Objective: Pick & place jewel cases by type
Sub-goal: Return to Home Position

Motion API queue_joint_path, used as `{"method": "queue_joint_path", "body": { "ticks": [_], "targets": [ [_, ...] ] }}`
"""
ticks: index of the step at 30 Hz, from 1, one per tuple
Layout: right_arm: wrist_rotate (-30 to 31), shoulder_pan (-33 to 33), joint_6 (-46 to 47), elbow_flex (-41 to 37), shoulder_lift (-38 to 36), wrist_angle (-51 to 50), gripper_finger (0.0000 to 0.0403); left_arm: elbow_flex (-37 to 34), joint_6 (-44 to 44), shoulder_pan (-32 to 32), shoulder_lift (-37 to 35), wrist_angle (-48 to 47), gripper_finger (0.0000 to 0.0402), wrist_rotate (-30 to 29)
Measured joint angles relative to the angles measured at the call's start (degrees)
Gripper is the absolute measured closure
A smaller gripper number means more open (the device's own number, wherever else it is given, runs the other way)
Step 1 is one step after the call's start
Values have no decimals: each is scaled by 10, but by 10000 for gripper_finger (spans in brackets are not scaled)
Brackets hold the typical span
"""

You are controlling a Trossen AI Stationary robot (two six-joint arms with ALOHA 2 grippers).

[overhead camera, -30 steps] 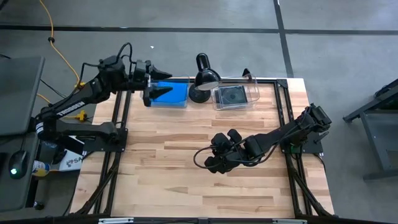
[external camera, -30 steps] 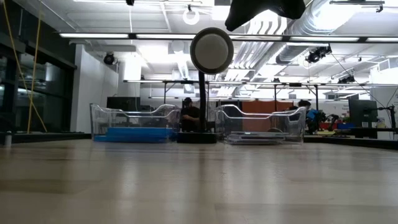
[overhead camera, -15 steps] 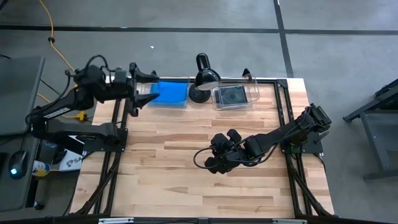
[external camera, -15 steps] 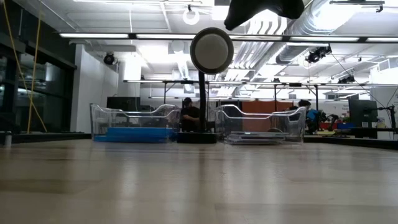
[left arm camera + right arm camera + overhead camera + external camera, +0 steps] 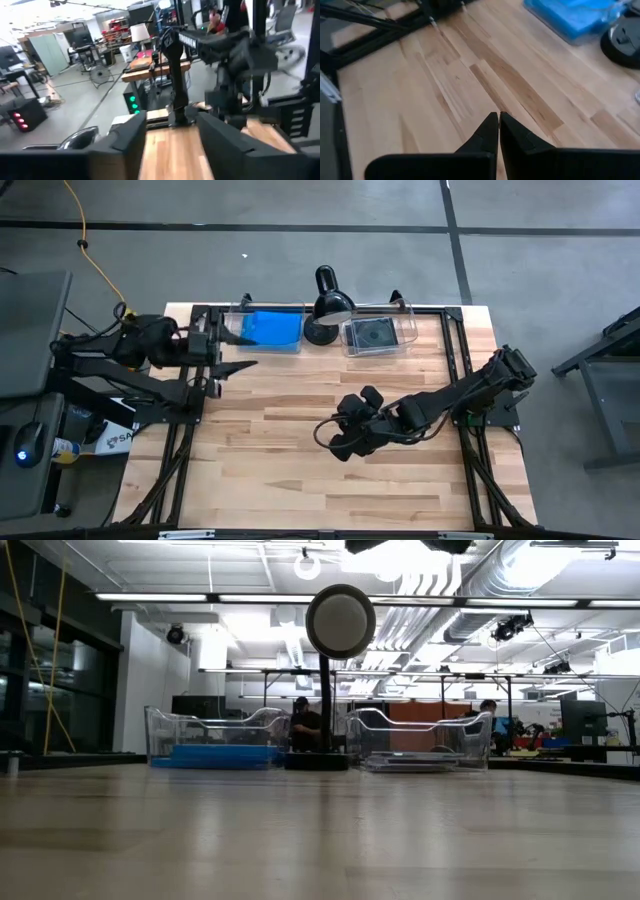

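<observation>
Blue jewel cases point(image 5: 272, 330) lie flat in a stack inside the left clear bin point(image 5: 160, 735); they also show as blue jewel cases point(image 5: 215, 755) and blue jewel cases point(image 5: 572, 15). Dark jewel cases point(image 5: 372, 335) lie flat in the right clear bin point(image 5: 478, 735). How many are in each stack I cannot tell. My left gripper point(image 5: 250, 350) point(image 5: 171, 120) hangs open above the table's left part, clear of the blue bin, holding nothing. My right gripper point(image 5: 337, 448) point(image 5: 498, 117) is shut and empty over bare wood near the table's middle.
A black desk lamp point(image 5: 325, 305) stands between the two bins at the far edge; its round head point(image 5: 340, 620) faces the low camera. Dark frame rails point(image 5: 195, 395) run along the table's left and right sides. Bare wooden tabletop point(image 5: 300, 490) stretches across the near half.
My left arm has drawn back from above the blue bin toward the table's left edge and a little nearer, staying open and empty. My right gripper has barely shifted. The cases in both bins have kept still.
</observation>
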Motion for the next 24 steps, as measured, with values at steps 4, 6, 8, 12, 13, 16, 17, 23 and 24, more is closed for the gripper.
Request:
{"method": "queue_joint_path", "body": {
  "ticks": [4, 6, 8, 12, 13, 16, 17, 23, 24],
  "targets": [
    [6, 0, -26, 0, -29, 3, 403, 0, 15, -22, -12, -17, 311, -19],
    [10, 1, -43, 0, -47, 3, 403, 1, 16, -22, -18, -27, 359, -19],
    [14, 1, -62, 0, -67, 4, 403, 1, 15, -22, -22, -37, 390, -20],
    [32, 4, -106, 0, -106, 1, 403, 1, 17, -22, -30, -56, 386, -27],
    [40, 6, -118, 0, -116, -3, 403, 1, 21, -22, -31, -61, 390, -30],
    [68, 18, -137, 0, -147, -27, 403, 1, 24, -22, -36, -81, 399, -34],
    [81, 24, -138, 0, -158, -40, 403, 1, 24, -22, -38, -88, 398, -36],
    [179, 75, -73, 0, -230, -152, 403, 1, 27, -22, -72, -124, 400, -58],
    [197, 87, -59, 0, -240, -169, 403, -2, 29, -22, -79, -123, 400, -59]
  ]
}}
